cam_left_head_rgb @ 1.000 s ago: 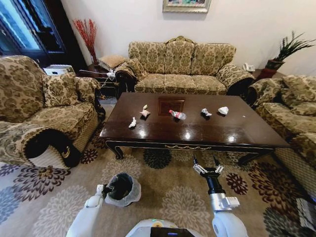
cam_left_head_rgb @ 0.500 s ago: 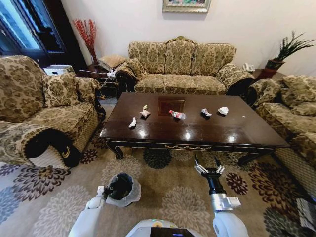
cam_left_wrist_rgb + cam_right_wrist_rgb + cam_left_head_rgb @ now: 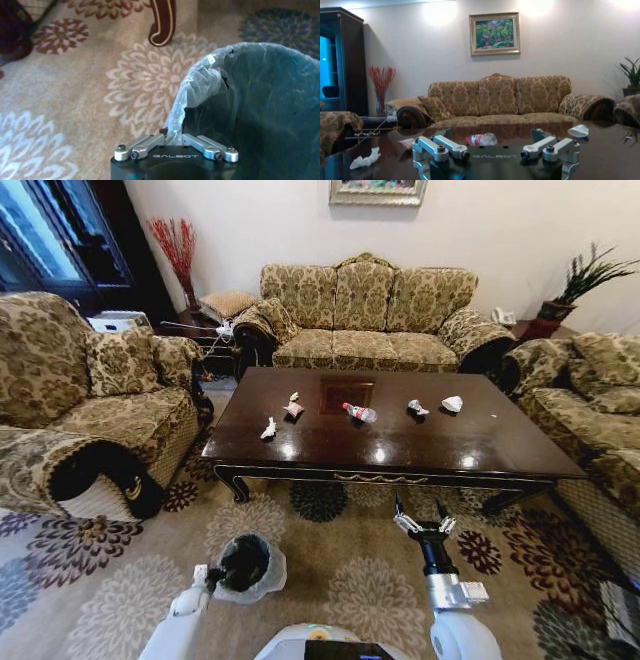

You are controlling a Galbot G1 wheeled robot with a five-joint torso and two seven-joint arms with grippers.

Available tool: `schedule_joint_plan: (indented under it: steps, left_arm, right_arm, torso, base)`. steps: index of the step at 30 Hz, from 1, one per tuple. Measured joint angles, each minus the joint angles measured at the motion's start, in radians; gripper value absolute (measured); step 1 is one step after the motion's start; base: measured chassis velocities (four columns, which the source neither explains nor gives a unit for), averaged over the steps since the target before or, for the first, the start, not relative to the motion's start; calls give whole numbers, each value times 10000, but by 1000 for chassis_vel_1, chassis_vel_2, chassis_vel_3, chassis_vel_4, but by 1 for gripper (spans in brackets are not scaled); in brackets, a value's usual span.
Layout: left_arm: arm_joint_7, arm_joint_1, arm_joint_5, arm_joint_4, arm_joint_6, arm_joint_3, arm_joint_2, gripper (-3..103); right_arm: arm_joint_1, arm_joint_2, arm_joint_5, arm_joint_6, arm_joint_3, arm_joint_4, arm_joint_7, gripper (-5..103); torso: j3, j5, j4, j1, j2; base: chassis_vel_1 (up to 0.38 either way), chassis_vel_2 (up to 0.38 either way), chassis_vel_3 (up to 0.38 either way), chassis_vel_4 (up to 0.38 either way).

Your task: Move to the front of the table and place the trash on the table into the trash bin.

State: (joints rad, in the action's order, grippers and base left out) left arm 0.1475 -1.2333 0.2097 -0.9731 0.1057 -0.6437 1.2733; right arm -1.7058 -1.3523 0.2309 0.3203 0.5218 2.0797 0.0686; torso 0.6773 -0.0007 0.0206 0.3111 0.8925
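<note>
I stand on the flowered carpet (image 3: 350, 570) in front of the counter (image 3: 400, 445), facing its long near edge. Between me and that edge there is a strip of free carpet.

My left hand (image 3: 210, 577) is low on my left side and is clenched on the plastic liner at the rim of the trash bin (image 3: 245, 565). In the left wrist view the liner edge goes in between the fingers (image 3: 145, 147), and the dark inside of the bin (image 3: 260, 112) is just beside them. A carved leg of the counter (image 3: 162, 22) stands on the carpet farther away, apart from the bin.

My right hand (image 3: 422, 523) is raised in front of me, released, with its fingers (image 3: 442, 147) spread and nothing between them. It is just before the near edge of the counter and does not touch it.

The trash lies in a loose row across the middle of the counter, well back from the near edge. From my left to my right: a white paper wad (image 3: 268, 428), a tan wad (image 3: 293, 408), the small clear bottle with a red cap (image 3: 360, 413) lying on its side, a dark and white wad (image 3: 417, 408), and a white wad (image 3: 452, 404). The pieces are apart from each other, and bare glossy wood is around each one.

A sofa (image 3: 370, 315) stands behind the far edge, and armchairs (image 3: 90, 400) are close to both short ends.
</note>
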Motion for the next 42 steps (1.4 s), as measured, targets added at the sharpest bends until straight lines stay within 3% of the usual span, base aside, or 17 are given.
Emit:
schedule_joint_plan:
  steps: [3,4,8,10,13,15,17,19,21,23,25,31,37,38,42]
  left_arm:
    - [-176,-753,582,-1538,226,-124,-164,0]
    - [-176,-753,582,-1538,226,-124,-164,0]
    - [-590,-1916,1360,-3813,652,-447,-328,0]
    - [-693,-2195,1512,-4258,746,-549,-346,0]
    - [-1128,-3558,2179,-6160,995,-1246,-392,0]
    - [-1260,-3949,2398,-6643,1015,-1429,-420,0]
    - [-1569,-5220,3082,-8287,1037,-2039,-528,0]
    - [-1655,-5515,3202,-8748,1024,-2217,-563,0]
    - [-1966,-6105,3622,-10025,1017,-2536,-786,0]
    - [-2046,-6181,3736,-10273,1048,-2568,-860,0]
    - [-2351,-6396,4202,-11427,1266,-2850,-1096,0]
    - [-3283,-6009,5012,-13473,1672,-3686,-1352,0]
    - [-4026,-5173,5472,-14176,1733,-3816,-1826,0]
    - [-4462,-4709,5563,-14178,1583,-3629,-1972,0]
    - [-4664,-4306,5679,-14075,1359,-3355,-1988,0]
  right_arm:
    - [84,-4,112,50,0,-73,-52,100]
    - [84,-4,112,50,0,-73,-52,100]
    - [214,-6,270,265,-7,-258,-140,100]
    - [254,-9,299,301,-7,-302,-144,100]
    - [536,-30,360,465,-34,-546,-179,100]
    - [628,-40,363,509,-55,-610,-195,100]
    - [864,-94,323,586,-140,-744,-154,100]
    - [907,-118,299,611,-152,-768,-127,100]
    - [884,-304,111,848,-58,-820,-77,100]
    - [840,-351,65,946,-10,-821,-66,100]
    - [679,-505,-110,1150,144,-807,-65,100]
    - [803,-546,-414,1123,99,-640,-167,100]
    - [813,-497,-610,849,17,-349,-177,100]
    - [812,-450,-690,763,11,-289,-175,100]
    - [831,-395,-754,519,11,-163,-144,100]
  torso:
    - [-1,5,-3,0,0]
    - [-1,5,-3,0,0]
    - [-1,4,-5,0,0]
    - [-1,1,-5,0,0]
    - [-1,9,-4,0,0]
    - [-2,10,-3,0,0]
    - [-1,10,3,0,0]
    - [-1,9,5,-1,0]
    - [-2,14,3,-1,1]
    - [-2,10,0,-1,1]
    - [-1,1,-10,0,1]
    - [-2,11,-2,0,1]
    - [-1,6,-4,0,0]
    - [-1,7,-5,0,0]
    - [-1,7,-6,0,0]
  base:
    - [0,0,0,0]
    - [0,0,0,0]
    - [0,0,0,0]
    - [0,0,0,0]
    - [0,0,0,0]
    - [0,0,0,0]
    - [0,0,0,0]
    - [0,0,0,0]
    - [0,0,0,0]
    - [0,0,0,0]
    - [0,0,0,0]
    - [0,0,0,0]
    - [0,0,0,0]
    - [0,0,0,0]
    - [50,46,-57,-57]
